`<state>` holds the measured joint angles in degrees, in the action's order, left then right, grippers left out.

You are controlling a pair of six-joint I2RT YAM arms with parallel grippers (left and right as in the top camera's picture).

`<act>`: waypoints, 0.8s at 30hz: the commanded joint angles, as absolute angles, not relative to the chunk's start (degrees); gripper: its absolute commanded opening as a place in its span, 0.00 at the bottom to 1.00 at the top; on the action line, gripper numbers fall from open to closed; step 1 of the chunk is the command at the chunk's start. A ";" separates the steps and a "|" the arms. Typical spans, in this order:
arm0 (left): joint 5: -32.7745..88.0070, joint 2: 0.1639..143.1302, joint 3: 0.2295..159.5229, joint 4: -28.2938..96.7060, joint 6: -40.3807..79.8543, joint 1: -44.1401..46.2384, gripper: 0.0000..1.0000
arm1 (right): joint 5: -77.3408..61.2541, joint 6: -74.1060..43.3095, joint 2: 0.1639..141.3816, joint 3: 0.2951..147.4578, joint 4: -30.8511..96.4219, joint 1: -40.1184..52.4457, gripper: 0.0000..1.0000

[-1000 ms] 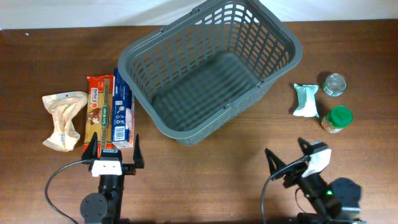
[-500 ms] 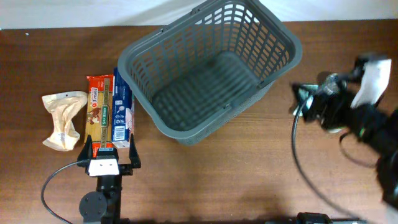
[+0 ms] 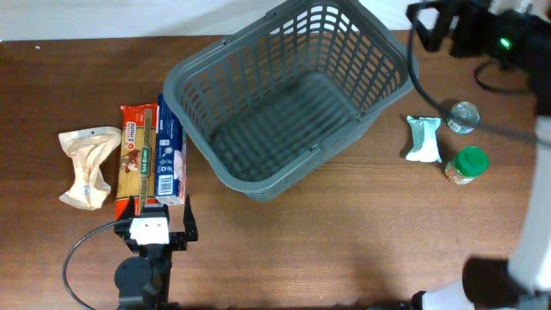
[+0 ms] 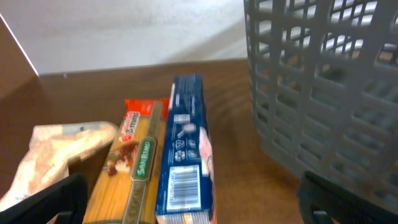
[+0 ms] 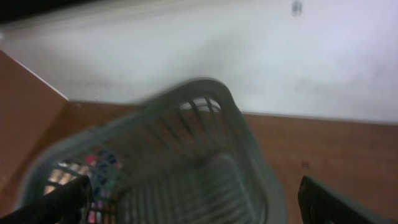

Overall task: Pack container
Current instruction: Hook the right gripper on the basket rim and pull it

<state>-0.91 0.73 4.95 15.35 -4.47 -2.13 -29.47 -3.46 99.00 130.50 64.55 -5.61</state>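
The container, a large dark grey slotted basket, stands empty at the table's middle back. It also shows in the left wrist view and, blurred, in the right wrist view. My left gripper is open and empty at the near ends of a blue box and an orange pasta pack; both show in the left wrist view, pack, box, between my fingers. My right gripper is raised over the basket's far right corner, open and empty.
A beige crumpled bag lies left of the pasta pack. Right of the basket lie a teal-and-white packet, a small metal can and a green-lidded jar. A white wall runs behind the table.
My right arm has swung from the table's front right up and back to above the basket's far right corner. My left gripper has barely shifted.
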 commanded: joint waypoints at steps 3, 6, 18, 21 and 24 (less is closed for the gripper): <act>-1.32 0.43 5.74 18.59 -4.73 -2.46 0.99 | -26.26 0.60 108.22 131.81 66.39 -5.98 0.97; -1.30 0.45 5.74 18.59 -4.75 -2.46 0.99 | -24.64 3.01 112.33 131.81 68.18 -5.96 0.93; -1.32 0.47 5.74 18.59 -4.73 -2.46 0.99 | -21.10 8.36 119.98 131.79 69.34 -3.09 0.85; -1.32 0.45 5.74 18.59 -4.73 -2.46 0.99 | -18.70 8.36 121.34 131.79 69.17 -1.91 0.82; -1.30 0.45 5.74 18.61 -4.73 -2.46 0.99 | -18.74 8.36 122.43 131.79 69.25 -1.41 0.69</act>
<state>-0.93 0.73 5.52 17.43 -4.47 -2.13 -20.84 7.16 120.70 130.61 69.23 -2.24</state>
